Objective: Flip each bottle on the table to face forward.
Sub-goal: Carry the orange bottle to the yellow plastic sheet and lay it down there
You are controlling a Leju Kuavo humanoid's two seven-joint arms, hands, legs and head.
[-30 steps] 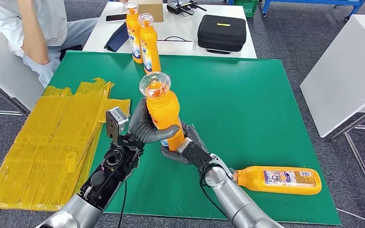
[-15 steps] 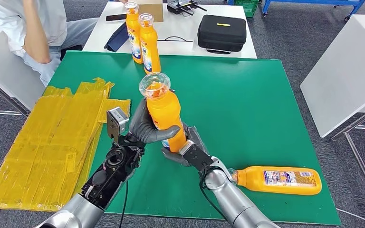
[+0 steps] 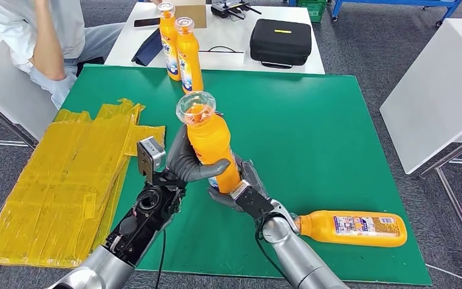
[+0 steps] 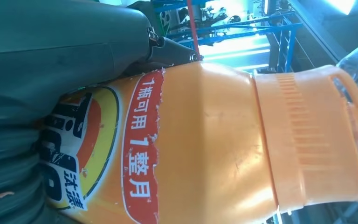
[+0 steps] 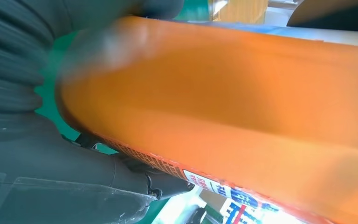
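Observation:
An orange bottle (image 3: 212, 143) with a clear cap stands nearly upright above the green table (image 3: 313, 120), tilted slightly. My left hand (image 3: 187, 161) wraps its middle from the left; my right hand (image 3: 236, 188) holds its lower part from the right. The left wrist view shows the bottle's label and ribbed neck (image 4: 214, 144) close up; the right wrist view has its orange side (image 5: 223, 112) against my fingers. A second orange bottle (image 3: 354, 227) lies on its side near the table's front right edge. Two more bottles (image 3: 181, 47) stand upright at the far edge.
A flat pad wrapped in yellow tape covers the table's left part. A person (image 3: 42, 42) sits at the far left. Behind, a white table (image 3: 228, 42) carries a black case (image 3: 280, 41). Another white table (image 3: 439, 90) stands to the right.
The held bottle and both hands have shifted slightly right and toward me, the bottle leaning a little more.

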